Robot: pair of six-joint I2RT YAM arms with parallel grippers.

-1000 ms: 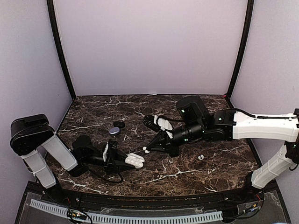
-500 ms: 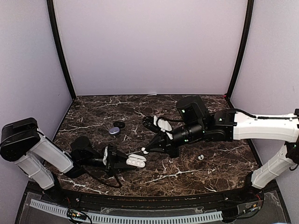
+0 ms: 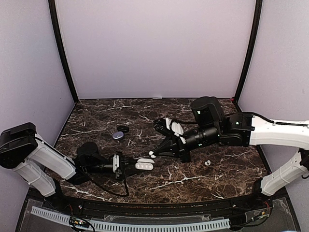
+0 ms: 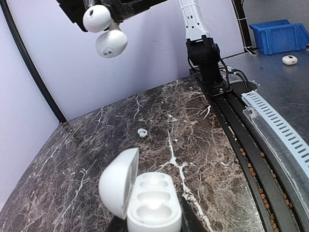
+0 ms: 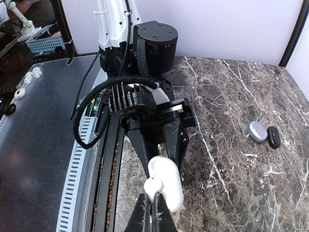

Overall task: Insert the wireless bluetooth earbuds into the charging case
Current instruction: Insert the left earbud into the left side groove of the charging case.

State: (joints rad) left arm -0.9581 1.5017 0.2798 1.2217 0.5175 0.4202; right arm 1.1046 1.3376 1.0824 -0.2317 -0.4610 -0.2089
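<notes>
Left gripper (image 3: pixel 136 165), clamped on the open case (image 3: pixel 144 165), has shifted right near the worktop's (image 3: pixel 96 123) front edge, bringing its sockets close below the earbud (image 5: pixel 152 184) pinched by the right gripper (image 3: pixel 155 153); insertion should follow; a 2nd earbud (image 3: pixel 207 163) lies right of centre

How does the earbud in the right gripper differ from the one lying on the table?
The held earbud is up in the air, pinched in the shut right gripper; the loose earbud lies on the table. The held earbud is close to the open case; the loose earbud lies farther off, to its right. Both are small and white.
</notes>
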